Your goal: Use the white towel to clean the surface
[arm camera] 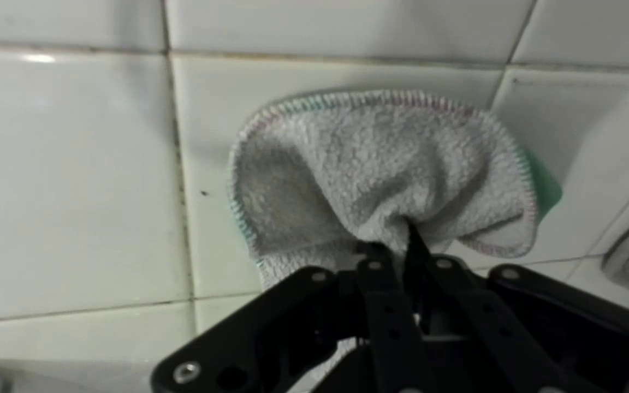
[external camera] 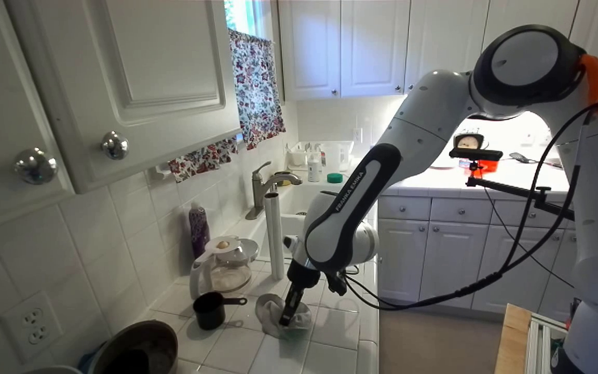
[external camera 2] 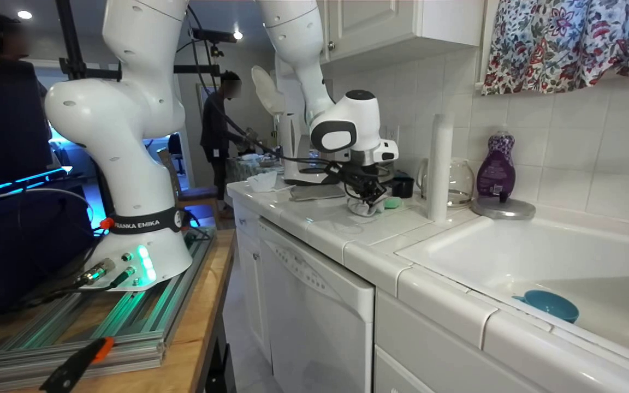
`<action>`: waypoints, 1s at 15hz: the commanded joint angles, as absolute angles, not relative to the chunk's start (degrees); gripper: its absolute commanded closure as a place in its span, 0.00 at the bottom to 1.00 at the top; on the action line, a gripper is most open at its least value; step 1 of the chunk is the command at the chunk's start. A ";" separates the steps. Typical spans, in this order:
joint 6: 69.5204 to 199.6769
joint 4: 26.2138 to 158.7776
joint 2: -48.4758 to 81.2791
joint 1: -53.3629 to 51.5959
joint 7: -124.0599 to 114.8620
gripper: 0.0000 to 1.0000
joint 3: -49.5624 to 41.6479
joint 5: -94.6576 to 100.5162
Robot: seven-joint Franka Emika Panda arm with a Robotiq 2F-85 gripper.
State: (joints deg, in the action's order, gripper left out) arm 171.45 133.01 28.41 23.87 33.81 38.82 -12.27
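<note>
On countertop tiles (arm camera: 74,191), the towel (arm camera: 391,142) partly hides a green object (arm camera: 546,188).

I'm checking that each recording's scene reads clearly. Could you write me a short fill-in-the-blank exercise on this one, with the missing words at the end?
In the wrist view, the patch poking out beyond the edge of the towel pinched in the gripper is coloured ____.
The blue cup sits in the kitchen ____.
The bottle near the glass carafe is coloured ____.

Missing words: green; sink; purple.
</note>
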 commanded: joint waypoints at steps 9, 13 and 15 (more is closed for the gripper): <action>157.51 123.41 33.28 16.79 46.44 0.97 37.90 -6.66; 159.63 125.89 29.38 13.32 39.52 0.97 31.35 -8.02; 162.18 128.23 26.89 12.50 35.85 0.97 28.46 -8.56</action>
